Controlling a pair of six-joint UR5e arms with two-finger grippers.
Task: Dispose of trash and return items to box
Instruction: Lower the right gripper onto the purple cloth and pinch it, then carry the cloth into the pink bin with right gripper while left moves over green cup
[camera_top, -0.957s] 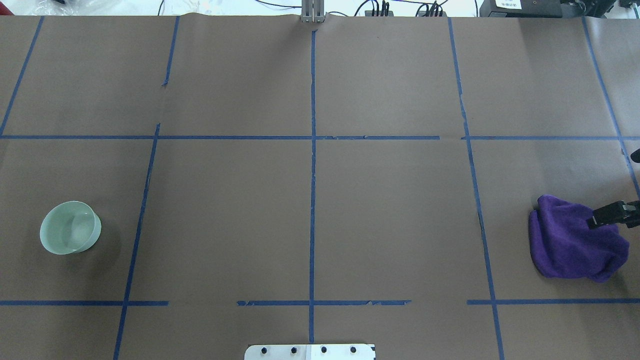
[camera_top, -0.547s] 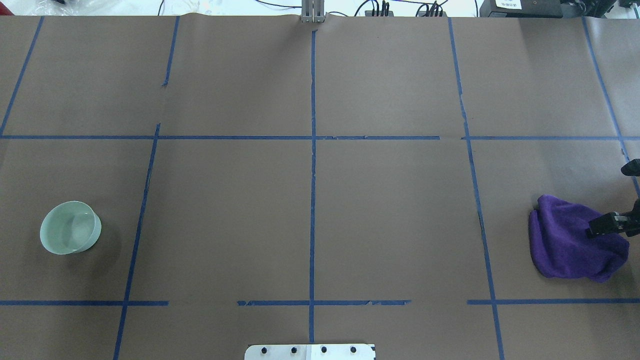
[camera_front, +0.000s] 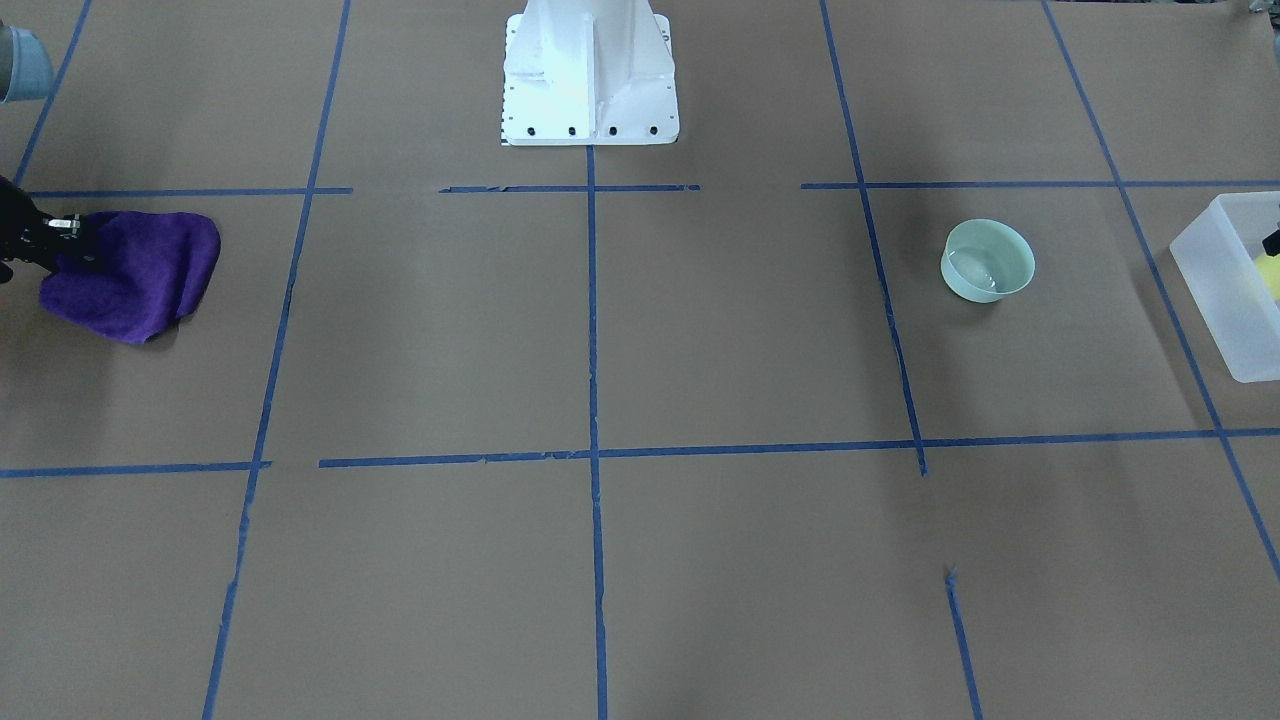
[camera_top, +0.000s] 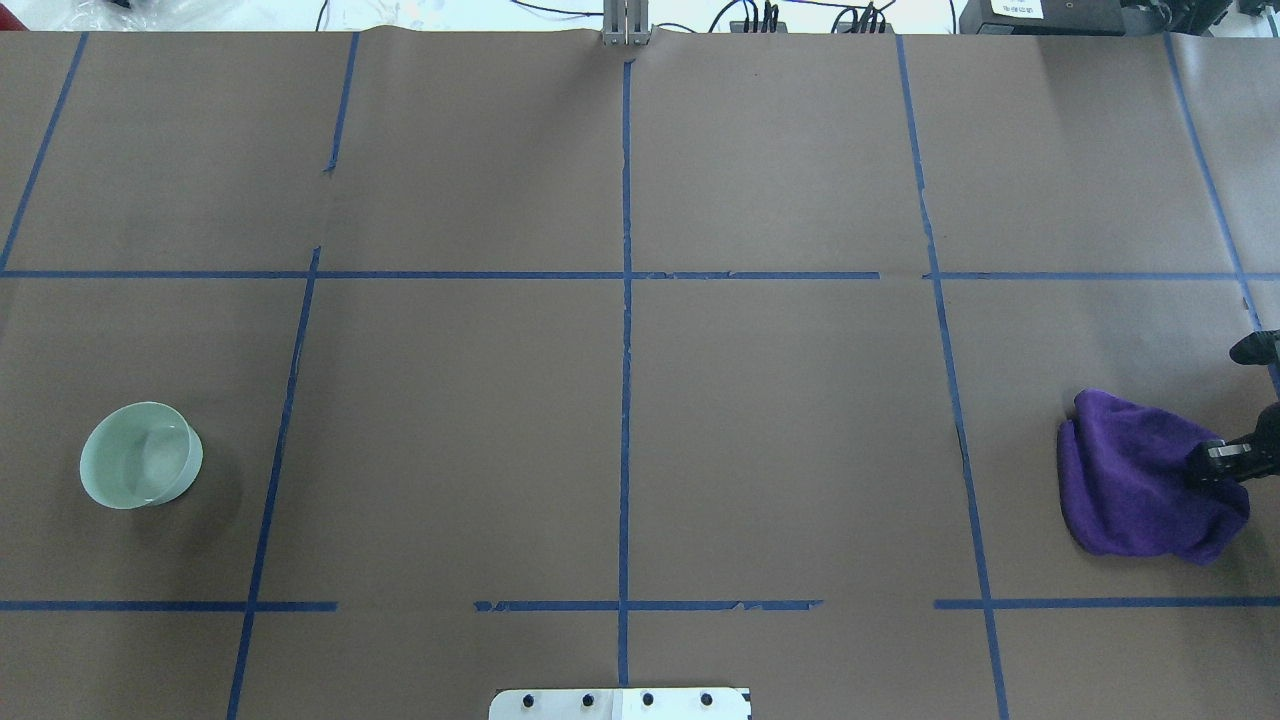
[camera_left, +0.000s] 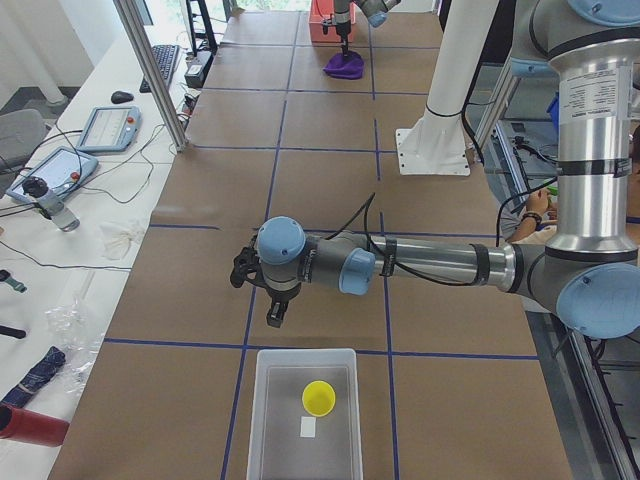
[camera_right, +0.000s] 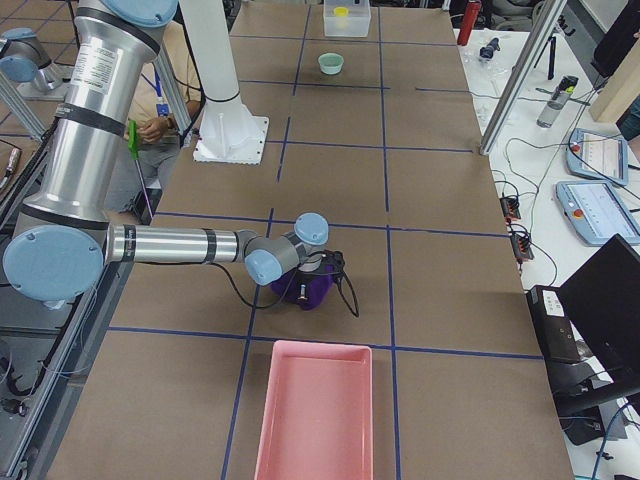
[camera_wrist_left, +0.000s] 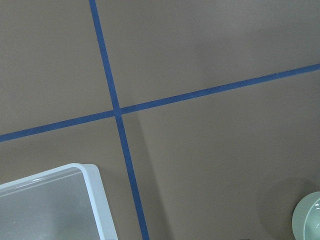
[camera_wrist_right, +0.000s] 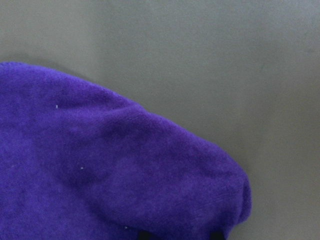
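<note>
One bowl (camera_top: 141, 455) stands at the overhead view's left on the desk (camera_top: 620, 400). One cup (camera_left: 319, 397) sits in the one box (camera_left: 270, 430), bottom centre of the left-end view. The left claw (camera_left: 272, 318) hangs just past the box's far wall, and its fingers are spread open. The right claw (camera_top: 1218, 465) presses into one purple cloth (camera_top: 1130, 480) at far right, grip unclear.

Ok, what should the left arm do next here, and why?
Probably swing the left gripper over to the mint-green bowl. The yellow cup already sits in the translucent box, the bowl stands alone on the table, and the gripper hangs between the two; its wrist view catches only the bowl's edge.
</note>
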